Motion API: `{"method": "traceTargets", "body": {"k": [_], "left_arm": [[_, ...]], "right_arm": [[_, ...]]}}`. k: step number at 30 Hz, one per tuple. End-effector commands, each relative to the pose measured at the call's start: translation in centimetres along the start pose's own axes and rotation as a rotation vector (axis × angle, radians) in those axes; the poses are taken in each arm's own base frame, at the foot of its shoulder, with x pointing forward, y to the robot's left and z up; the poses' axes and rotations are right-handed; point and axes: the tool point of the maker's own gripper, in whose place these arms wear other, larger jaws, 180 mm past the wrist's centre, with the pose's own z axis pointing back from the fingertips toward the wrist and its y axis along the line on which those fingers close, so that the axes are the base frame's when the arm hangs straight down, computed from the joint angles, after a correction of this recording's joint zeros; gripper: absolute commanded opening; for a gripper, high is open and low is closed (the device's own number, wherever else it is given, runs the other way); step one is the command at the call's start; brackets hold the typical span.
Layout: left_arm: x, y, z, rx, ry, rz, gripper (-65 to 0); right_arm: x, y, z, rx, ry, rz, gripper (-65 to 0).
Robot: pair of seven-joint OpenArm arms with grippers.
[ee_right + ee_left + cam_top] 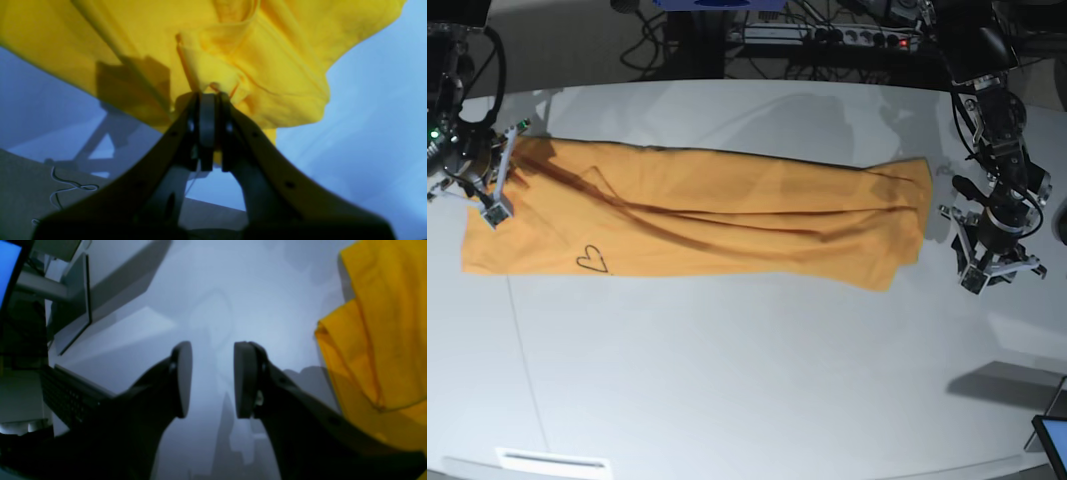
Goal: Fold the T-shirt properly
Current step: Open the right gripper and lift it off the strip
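Note:
The orange-yellow T-shirt [727,215] lies as a long folded strip across the white table, its dark heart outline [592,261] near the left end. At that left end my right gripper [495,205] is raised well above the table. In the right wrist view the right gripper [207,96] is shut, with a bunched fold of the T-shirt [250,40] pinched at its tips. My left gripper [987,270] hovers just off the shirt's right end. The left wrist view shows the left gripper [212,376] open over bare table with nothing between its fingers, the T-shirt [383,340] beside it.
The white table [727,380] extends well in front of the shirt. A power strip [827,35] and cables lie behind the far edge. A screen corner [1052,435] shows at the front right, and a dark keyboard [66,396] lies near the left arm.

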Motion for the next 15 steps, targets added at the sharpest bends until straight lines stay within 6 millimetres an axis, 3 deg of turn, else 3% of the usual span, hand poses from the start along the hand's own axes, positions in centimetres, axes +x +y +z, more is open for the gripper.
{"method": "traceTargets", "body": {"k": [1, 4, 6, 12, 15], "left_arm": [[0.7, 2.2, 0.6, 0.058, -0.03, 0.005, -43.3], [0.0, 3.3, 0.9, 0.086, -0.021, 0.037, -43.3], [-0.1, 3.5, 1.0, 0.091, -0.02, 0.037, -43.3], [-0.2, 3.6, 1.0, 0.093, -0.015, 0.033, -43.3], [-0.3, 3.6, 1.0, 0.092, -0.014, 0.034, -43.3]], "right_arm": [[0.4, -1.1, 0.7, -0.034, -0.011, 0.01, -54.7], [0.4, -1.3, 0.7, -0.038, -0.018, 0.006, -37.1], [0.5, -1.4, 0.8, -0.041, -0.021, 0.007, -31.3], [0.7, -1.9, 1.0, -0.055, -0.023, 0.005, -30.8], [0.8, -3.8, 1.7, -0.117, -0.023, -0.053, -30.8]]}}
